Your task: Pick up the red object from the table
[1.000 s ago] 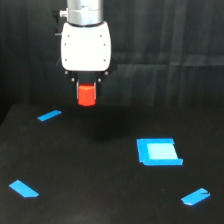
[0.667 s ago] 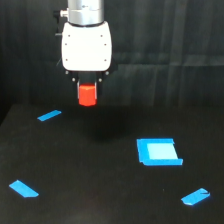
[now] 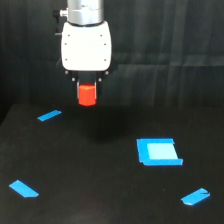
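no readable writing anywhere. the fingers [image 3: 87, 89] are closed on the red object [image 3: 87, 95], holding it clear above the black counter [image 3: 100, 190]; a blue square [image 3: 158, 151] lies below, toward the exterior view's right.

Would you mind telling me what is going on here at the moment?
The arm's gripper holds the red object between its fingers, lifted clear above the black table. On the table lie three blue tape strips, such as one at the exterior view's left, and a blue square. The pick looks done.
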Motion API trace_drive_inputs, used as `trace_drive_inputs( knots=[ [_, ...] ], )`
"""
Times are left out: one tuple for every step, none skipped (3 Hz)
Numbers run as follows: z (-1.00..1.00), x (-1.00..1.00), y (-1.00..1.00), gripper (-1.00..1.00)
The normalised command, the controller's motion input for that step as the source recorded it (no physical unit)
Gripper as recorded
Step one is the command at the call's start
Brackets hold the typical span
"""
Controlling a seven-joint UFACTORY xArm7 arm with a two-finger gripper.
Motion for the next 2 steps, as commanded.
trace_drive_inputs(
  knots=[
    [0.01,-0.01,0.01,-0.99],
    [0.12,0.07,0.05,-0.98]
  ],
)
